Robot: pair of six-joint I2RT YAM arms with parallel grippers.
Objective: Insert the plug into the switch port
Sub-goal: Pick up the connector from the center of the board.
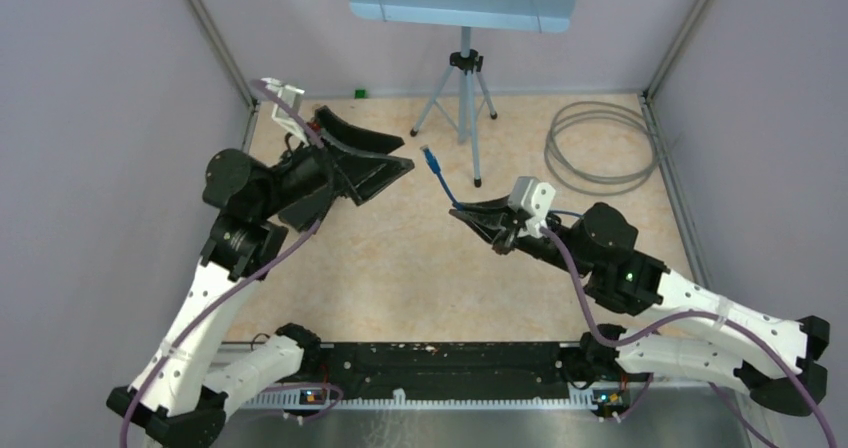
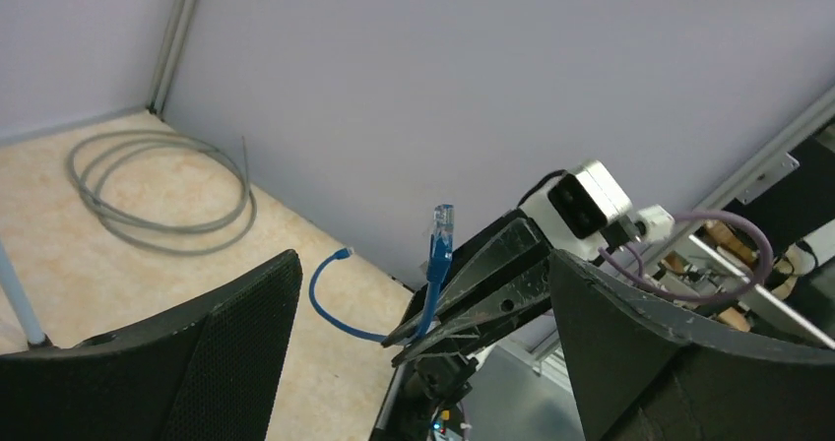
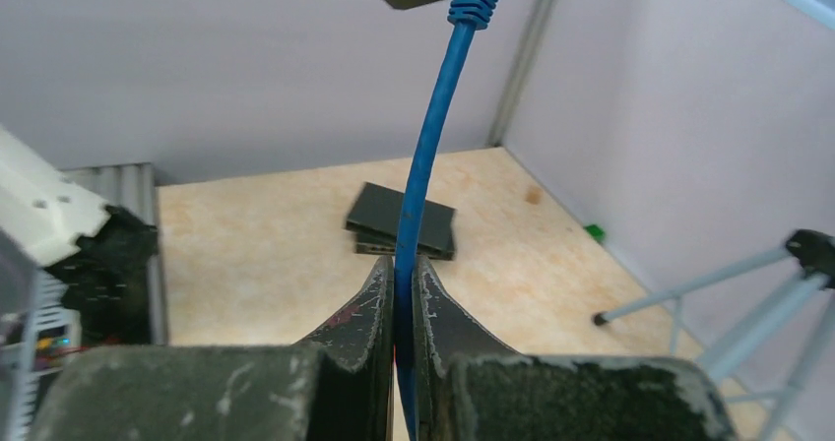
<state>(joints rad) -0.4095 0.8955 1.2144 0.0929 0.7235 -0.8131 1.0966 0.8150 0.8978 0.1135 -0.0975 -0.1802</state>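
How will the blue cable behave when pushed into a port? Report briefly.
Probably semi-stiff: the blue cable stands unsupported above the shut right gripper. Likely to bow under push: it curves, and the plug sits well beyond the grip.

The plug (image 1: 428,153) stands atop its cable (image 1: 440,180), up between the left gripper (image 1: 400,158) and the right gripper (image 1: 458,209). Behind them, the tripod (image 1: 462,98); far right at the back, the coil (image 1: 600,148); the switch (image 3: 402,221) flat on the table (image 1: 400,258).

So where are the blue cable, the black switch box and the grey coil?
blue cable (image 2: 442,226), left wrist view, its plug end.
black switch box (image 3: 379,215), right wrist view, top face.
grey coil (image 1: 550,153), top view, left edge.
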